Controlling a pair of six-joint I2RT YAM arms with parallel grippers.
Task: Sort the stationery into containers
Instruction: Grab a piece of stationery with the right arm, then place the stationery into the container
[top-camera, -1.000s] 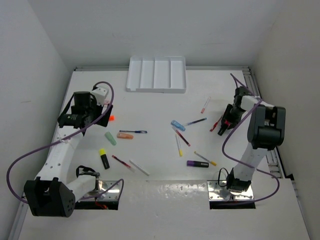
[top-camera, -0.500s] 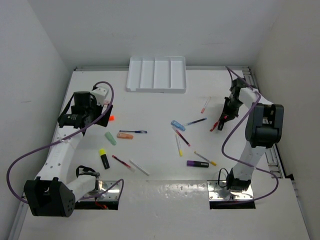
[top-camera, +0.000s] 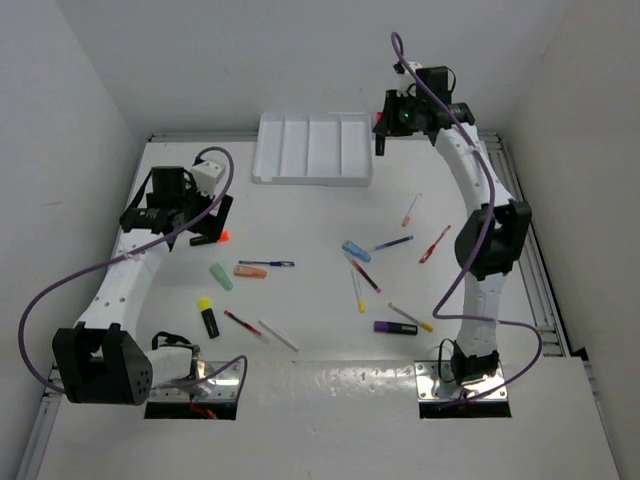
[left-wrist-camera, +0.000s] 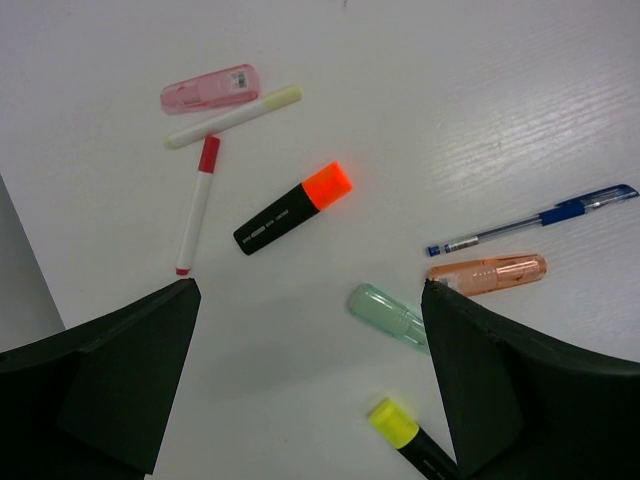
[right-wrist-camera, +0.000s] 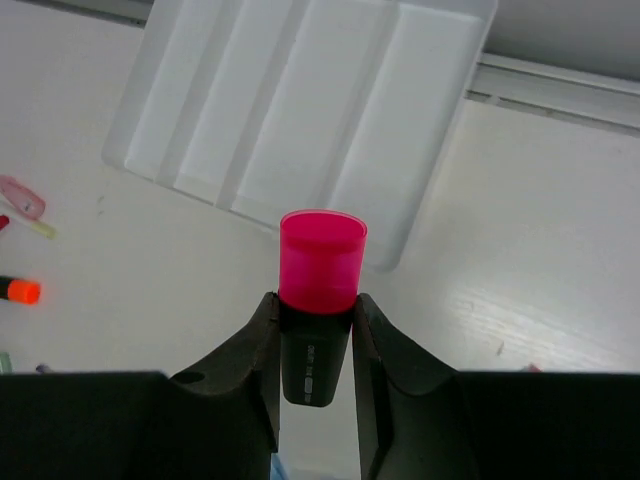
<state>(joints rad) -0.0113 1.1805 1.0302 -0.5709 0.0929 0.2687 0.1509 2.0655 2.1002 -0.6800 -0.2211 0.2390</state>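
My right gripper (top-camera: 383, 128) (right-wrist-camera: 318, 312) is shut on a black highlighter with a pink cap (right-wrist-camera: 321, 262), held upright in the air by the right end of the white four-compartment tray (top-camera: 310, 180) (right-wrist-camera: 250, 110). The tray's compartments show nothing inside. My left gripper (top-camera: 207, 226) (left-wrist-camera: 310, 290) hangs open above the table's left side. An orange-capped black highlighter (top-camera: 212, 239) (left-wrist-camera: 293, 208) lies just beyond its fingertips. A green highlighter (left-wrist-camera: 390, 315), a peach one (left-wrist-camera: 487, 272), a blue pen (left-wrist-camera: 535, 220) and a yellow-capped highlighter (left-wrist-camera: 410, 435) lie near its right finger.
More stationery is scattered mid-table: a blue highlighter (top-camera: 356, 250), a purple highlighter (top-camera: 395, 327), a yellow pen (top-camera: 357, 290), red pens (top-camera: 434, 244). A pink highlighter (left-wrist-camera: 210, 88) and two pens lie far left. Walls close in on three sides.
The right arm has risen from the table's right side and swung far toward the tray with the pink highlighter in its jaws. The left gripper shifted slightly right, still open.
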